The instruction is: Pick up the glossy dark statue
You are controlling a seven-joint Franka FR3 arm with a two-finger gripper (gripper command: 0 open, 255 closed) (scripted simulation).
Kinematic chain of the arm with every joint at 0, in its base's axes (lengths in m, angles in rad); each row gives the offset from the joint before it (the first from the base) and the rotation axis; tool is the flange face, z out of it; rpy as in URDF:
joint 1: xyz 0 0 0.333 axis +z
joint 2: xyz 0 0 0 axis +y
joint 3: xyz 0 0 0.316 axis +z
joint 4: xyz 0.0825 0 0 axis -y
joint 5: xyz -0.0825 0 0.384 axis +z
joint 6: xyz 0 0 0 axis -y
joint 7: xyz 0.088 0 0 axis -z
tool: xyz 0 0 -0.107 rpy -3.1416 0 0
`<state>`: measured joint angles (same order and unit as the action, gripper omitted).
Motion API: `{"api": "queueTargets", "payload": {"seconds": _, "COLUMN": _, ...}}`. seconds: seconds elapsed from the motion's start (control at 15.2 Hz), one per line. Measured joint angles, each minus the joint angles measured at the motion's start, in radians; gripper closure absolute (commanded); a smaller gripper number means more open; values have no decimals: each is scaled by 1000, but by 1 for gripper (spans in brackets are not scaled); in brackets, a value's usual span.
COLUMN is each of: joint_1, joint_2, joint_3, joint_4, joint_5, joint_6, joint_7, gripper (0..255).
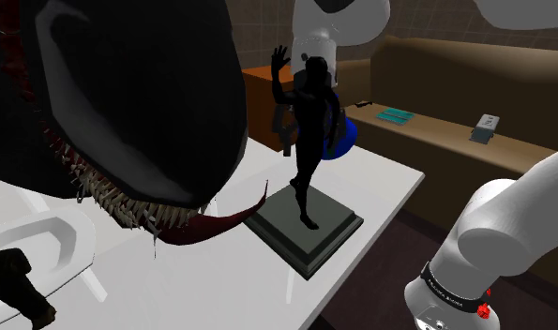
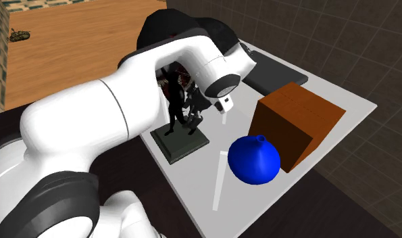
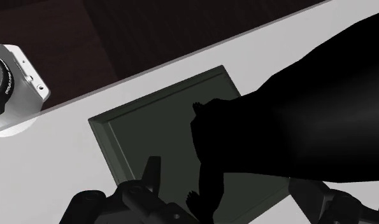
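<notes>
The fingers (image 3: 151, 173) stand wide, either side of the black statue (image 1: 312, 131), not gripping it. Centre on its torso, close gently, lift straight off the table (image 1: 384, 178).

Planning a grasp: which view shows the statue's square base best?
The shoulder view: the whole base sits flat on the white table. The second exterior view shows it small beside the arm; in the wrist view the figure covers part.

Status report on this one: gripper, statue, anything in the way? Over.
Gripper open, straddling dark statue, no grip yet. Statue upright on white table. Blue vase near one side, big toothed black head the other.
</notes>
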<state>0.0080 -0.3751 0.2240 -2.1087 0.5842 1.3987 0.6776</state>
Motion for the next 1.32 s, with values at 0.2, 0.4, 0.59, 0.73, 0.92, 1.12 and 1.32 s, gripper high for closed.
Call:
{"api": "queueTargets", "payload": {"seconds": 0.2, "joint_1": 0, "joint_2": 3, "joint_3": 3, "joint_4": -31, "joint_5": 1, "joint_6": 28, "joint_7": -14, "gripper": 0}}
{"api": "queueTargets", "payload": {"seconds": 0.4, "joint_1": 1, "joint_2": 4, "joint_3": 9, "joint_4": -64, "joint_5": 3, "joint_6": 59, "joint_7": -27, "gripper": 255}}
{"api": "queueTargets", "payload": {"seconds": 0.59, "joint_1": 1, "joint_2": 3, "joint_3": 9, "joint_4": -68, "joint_5": 3, "joint_6": 62, "joint_7": -29, "gripper": 255}}
{"api": "queueTargets", "payload": {"seconds": 0.73, "joint_1": 1, "joint_2": 3, "joint_3": 9, "joint_4": -68, "joint_5": 3, "joint_6": 63, "joint_7": -29, "gripper": 255}}
{"api": "queueTargets", "payload": {"seconds": 0.92, "joint_1": 1, "joint_2": 3, "joint_3": 9, "joint_4": -68, "joint_5": 3, "joint_6": 63, "joint_7": -29, "gripper": 255}}
{"api": "queueTargets", "payload": {"seconds": 1.12, "joint_1": 1, "joint_2": 4, "joint_3": 9, "joint_4": -62, "joint_5": 2, "joint_6": 58, "joint_7": -26, "gripper": 255}}
{"api": "queueTargets", "payload": {"seconds": 1.32, "joint_1": 0, "joint_2": 5, "joint_3": 6, "joint_4": -37, "joint_5": -4, "joint_6": 32, "joint_7": -12, "gripper": 255}}
